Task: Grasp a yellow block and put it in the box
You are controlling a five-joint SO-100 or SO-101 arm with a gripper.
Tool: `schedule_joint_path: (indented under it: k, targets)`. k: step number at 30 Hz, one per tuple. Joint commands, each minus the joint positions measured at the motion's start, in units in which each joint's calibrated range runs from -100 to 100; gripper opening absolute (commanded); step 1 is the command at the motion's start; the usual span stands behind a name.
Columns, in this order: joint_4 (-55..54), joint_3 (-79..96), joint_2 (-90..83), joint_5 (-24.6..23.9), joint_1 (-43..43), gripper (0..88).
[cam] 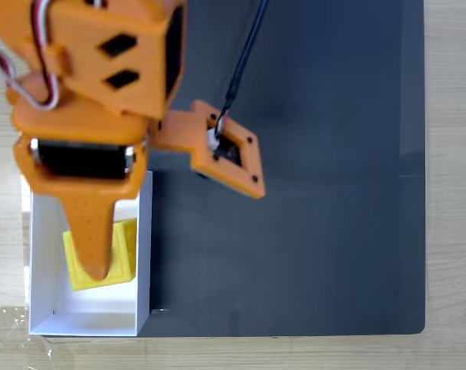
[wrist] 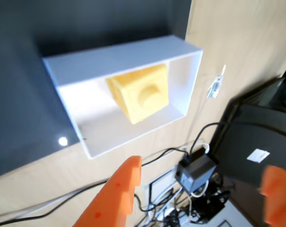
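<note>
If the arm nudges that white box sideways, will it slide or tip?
The box would probably slide rather than tip: it looks low and wide. Its thin walls suggest it is light and may flex. The yellow block inside adds little weight.

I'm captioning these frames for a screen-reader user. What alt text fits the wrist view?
A yellow block lies inside an open white box that sits where a dark mat meets a wooden table. The orange gripper is open and empty at the bottom edge, with cables and a small black device beyond the box.
</note>
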Motion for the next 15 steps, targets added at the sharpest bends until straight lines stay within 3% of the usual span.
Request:
schedule_joint_path:
  k: [1,4,15]
  targets:
    - [5.18,8.44,-16.82,-4.04,-4.88,9.0]
    - [5.09,19.84,-28.10,-6.45,-9.09,1.2]
    - [3.17,71.40,-68.94,-6.93,-19.19,1.0]
